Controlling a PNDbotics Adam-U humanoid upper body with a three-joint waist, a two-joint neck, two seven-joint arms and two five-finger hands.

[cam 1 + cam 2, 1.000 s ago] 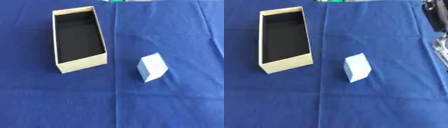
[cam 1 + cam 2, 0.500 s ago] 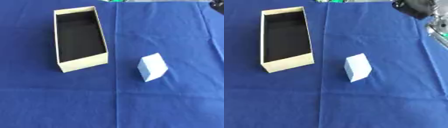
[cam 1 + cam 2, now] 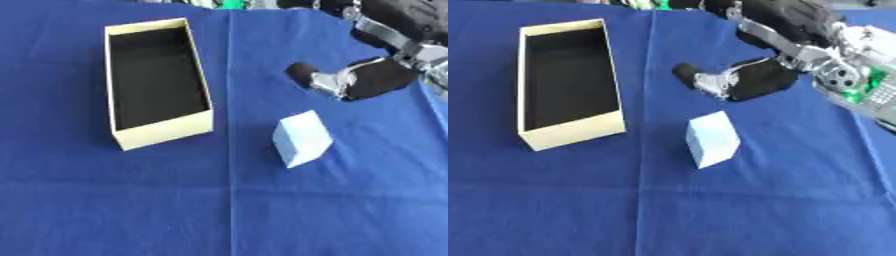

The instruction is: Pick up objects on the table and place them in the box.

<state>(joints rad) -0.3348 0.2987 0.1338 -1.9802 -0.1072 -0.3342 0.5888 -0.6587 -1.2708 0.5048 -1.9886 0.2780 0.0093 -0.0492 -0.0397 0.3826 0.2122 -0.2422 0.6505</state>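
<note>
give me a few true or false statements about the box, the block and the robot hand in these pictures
1. The pale blue block lies inside the box. False: it sits on the blue cloth, to the right of the box and apart from it.
2. The cream box is open at the top with a dark inside, and nothing shows in it. True.
3. The right hand is above the cloth, beyond the block, and not touching it. True.
4. The right hand holds the block in its fingers. False: the hand holds nothing.
5. The left hand rests on the box rim. False: no left hand shows in either view.
</note>
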